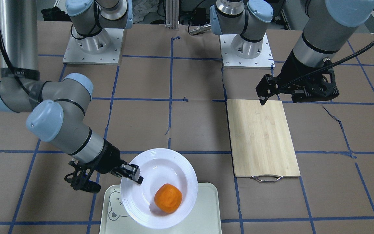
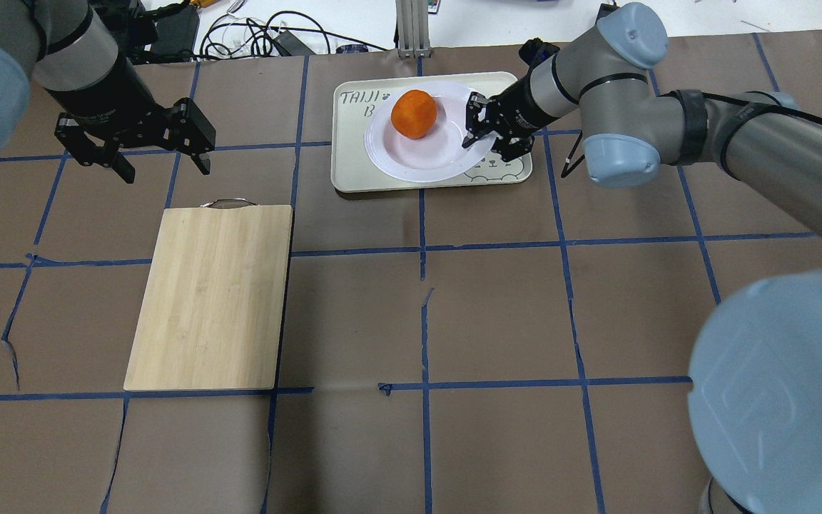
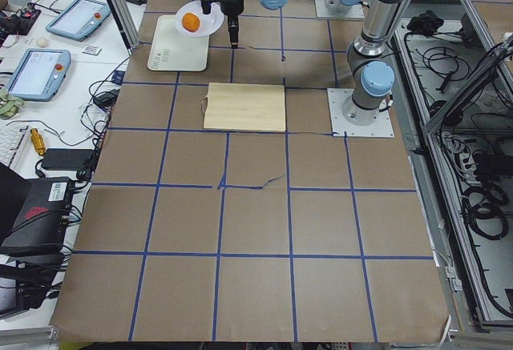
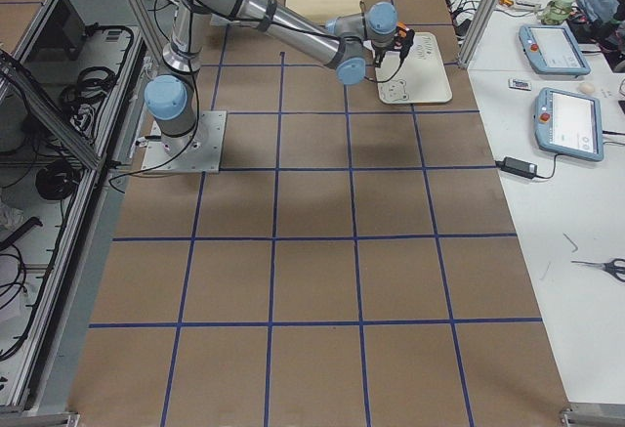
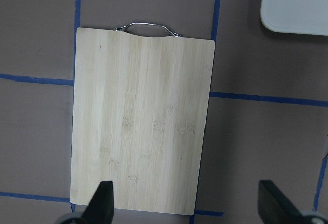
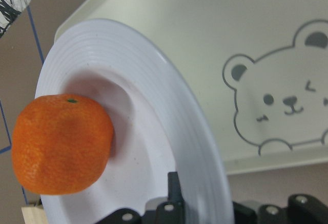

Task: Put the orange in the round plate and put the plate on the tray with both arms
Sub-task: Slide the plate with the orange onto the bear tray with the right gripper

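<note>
I hold the round plate (image 2: pixel 418 160) by its rim, clamped in the right gripper (image 2: pixel 474 127), over the bear corner of the tray (image 2: pixel 354 168), so the orange (image 2: pixel 413 114) rides in its centre (plate tilted); the left gripper (image 2: pixel 165 170) hangs spread, idle.

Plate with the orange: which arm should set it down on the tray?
Right. The right gripper pinches the round plate at its rim, over the tray, orange inside. The left gripper hangs open by the cutting board.
</note>
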Available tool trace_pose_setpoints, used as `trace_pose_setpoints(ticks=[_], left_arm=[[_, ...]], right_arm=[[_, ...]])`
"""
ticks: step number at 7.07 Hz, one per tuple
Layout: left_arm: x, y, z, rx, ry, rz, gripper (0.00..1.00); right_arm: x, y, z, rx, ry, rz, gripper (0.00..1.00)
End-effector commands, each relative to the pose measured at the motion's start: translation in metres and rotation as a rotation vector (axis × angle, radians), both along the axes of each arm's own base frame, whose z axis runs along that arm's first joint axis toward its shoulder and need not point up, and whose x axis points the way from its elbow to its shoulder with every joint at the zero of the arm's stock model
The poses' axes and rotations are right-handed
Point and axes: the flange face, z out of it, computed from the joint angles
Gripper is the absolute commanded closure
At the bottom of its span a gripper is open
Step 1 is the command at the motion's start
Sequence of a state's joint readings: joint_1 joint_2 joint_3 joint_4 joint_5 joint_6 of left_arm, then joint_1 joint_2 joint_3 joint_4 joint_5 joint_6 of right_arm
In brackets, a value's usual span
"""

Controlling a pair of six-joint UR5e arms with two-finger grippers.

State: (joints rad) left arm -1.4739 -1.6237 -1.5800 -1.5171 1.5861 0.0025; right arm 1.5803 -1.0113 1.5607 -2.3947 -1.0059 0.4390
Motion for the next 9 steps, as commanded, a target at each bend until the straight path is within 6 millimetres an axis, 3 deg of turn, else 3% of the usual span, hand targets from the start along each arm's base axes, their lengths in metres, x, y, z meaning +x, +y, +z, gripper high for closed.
trace_pose_setpoints(ticks=[1, 3, 5, 7, 8, 9], left_arm=[[0.0, 0.001, 0.001, -0.002, 0.0, -0.001, 0.0], [0.0, 0.001, 0.001, -0.002, 0.0, -0.001, 0.0], [0.0, 0.001, 0.001, -0.002, -0.002, -0.001, 0.0], [0.0, 0.001, 0.001, -0.002, 0.0, -0.001, 0.0], [0.0, 0.0, 0.002, -0.005, 0.001, -0.001, 0.0], [0.0, 0.0, 0.002, -0.004, 0.003, -0.001, 0.0]], right_arm=[[0.001, -0.052, -0.038, -0.012, -0.003, 0.01, 0.98], [0.001, -0.055, -0.063, -0.008, -0.007, 0.011, 0.98], [0.0, -0.055, -0.075, -0.001, 0.005, 0.009, 0.78], [-0.003, -0.056, -0.068, -0.009, 0.035, -0.006, 0.31], [-0.009, -0.063, -0.052, -0.047, 0.101, -0.023, 0.19], [-0.015, -0.072, -0.015, -0.111, 0.166, -0.023, 0.0]])
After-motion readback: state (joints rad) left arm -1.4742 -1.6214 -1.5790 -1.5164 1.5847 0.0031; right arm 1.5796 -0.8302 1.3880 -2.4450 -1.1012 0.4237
